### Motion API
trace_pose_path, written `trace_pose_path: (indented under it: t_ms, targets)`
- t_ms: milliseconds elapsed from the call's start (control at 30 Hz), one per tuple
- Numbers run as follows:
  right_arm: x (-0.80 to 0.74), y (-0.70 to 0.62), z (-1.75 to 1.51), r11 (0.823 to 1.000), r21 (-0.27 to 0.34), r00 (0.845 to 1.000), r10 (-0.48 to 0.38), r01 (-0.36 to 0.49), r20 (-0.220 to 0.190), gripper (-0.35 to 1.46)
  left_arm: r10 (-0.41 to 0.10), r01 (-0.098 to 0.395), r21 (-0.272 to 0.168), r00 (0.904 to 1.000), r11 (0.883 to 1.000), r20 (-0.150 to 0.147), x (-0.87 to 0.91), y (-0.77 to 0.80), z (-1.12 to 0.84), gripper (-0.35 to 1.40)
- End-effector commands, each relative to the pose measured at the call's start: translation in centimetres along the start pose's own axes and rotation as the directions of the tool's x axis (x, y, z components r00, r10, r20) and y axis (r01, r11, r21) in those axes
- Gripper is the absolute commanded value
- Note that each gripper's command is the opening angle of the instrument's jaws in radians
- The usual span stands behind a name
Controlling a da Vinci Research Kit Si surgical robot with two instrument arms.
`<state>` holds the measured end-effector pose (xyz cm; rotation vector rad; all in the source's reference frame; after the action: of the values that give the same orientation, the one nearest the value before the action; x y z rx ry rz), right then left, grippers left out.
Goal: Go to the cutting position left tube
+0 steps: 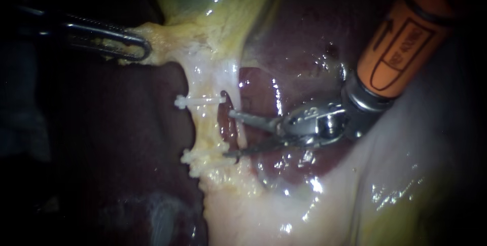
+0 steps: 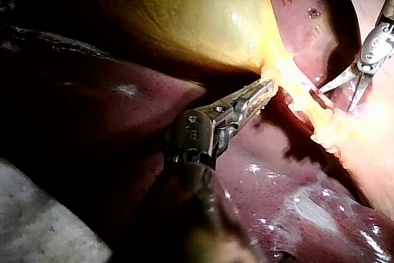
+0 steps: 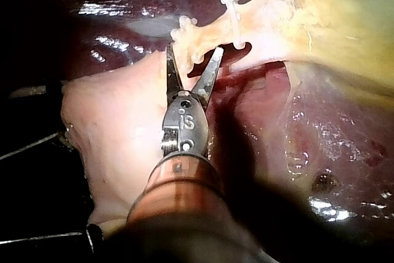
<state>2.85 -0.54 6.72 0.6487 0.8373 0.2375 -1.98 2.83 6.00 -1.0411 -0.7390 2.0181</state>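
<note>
The jaws of the right instrument [image 1: 229,133] are held apart, their tips set at the left tube [image 1: 205,124] just below the clip [image 1: 200,100]; whether either jaw touches the tube cannot be told. The tube is crossed by the clip and is stretched down from the gallbladder [image 1: 218,2] above it. The jaws of the left instrument [image 1: 137,48] are pressed together on the gallbladder's yellow edge, up and left of the clip. Dark red liver [image 1: 304,38] is seen to the clip's right.

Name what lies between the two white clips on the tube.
Only a bare stretch of the tube, between upper clip and lower clip; the endoscope view shows it.
</note>
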Motion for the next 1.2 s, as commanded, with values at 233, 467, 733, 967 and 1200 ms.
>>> trace_pose_path:
  t_ms: [233, 467, 733, 967, 1200]
  targets:
    - [-0.23, 0.23, 0.26, 0.998, 0.052, 0.999, 0.031, -0.032, 0.021, 1.45, 0.0, 0.0, 0.004, 1.0, 1.0, -0.002, -0.01, 0.01, 0.01, -0.35]
    - [-0.33, 0.32, 0.32, 0.995, 0.077, 0.998, 0.053, -0.056, 0.038, 1.45, 0.0, 0.0, 0.004, 1.0, 1.0, -0.002, -0.01, 0.01, 0.01, -0.35]
    - [-0.29, 0.35, 0.35, 0.99, 0.108, 0.995, 0.095, -0.092, -0.026, 1.43, 0.0, 0.0, 0.005, 1.0, 1.0, -0.002, -0.01, 0.01, 0.01, -0.35]
    - [-0.22, 0.39, 0.42, 0.984, 0.133, 0.99, 0.128, -0.118, -0.064, 1.43, 0.0, 0.0, 0.005, 1.0, 1.0, -0.002, -0.01, 0.02, 0.01, -0.35]
    - [-0.13, 0.42, 0.51, 0.975, 0.171, 0.984, 0.156, -0.139, -0.091, 1.43, 0.006, -0.006, 0.003, 1.0, 1.0, -0.001, -0.01, 0.03, 0.02, -0.35]
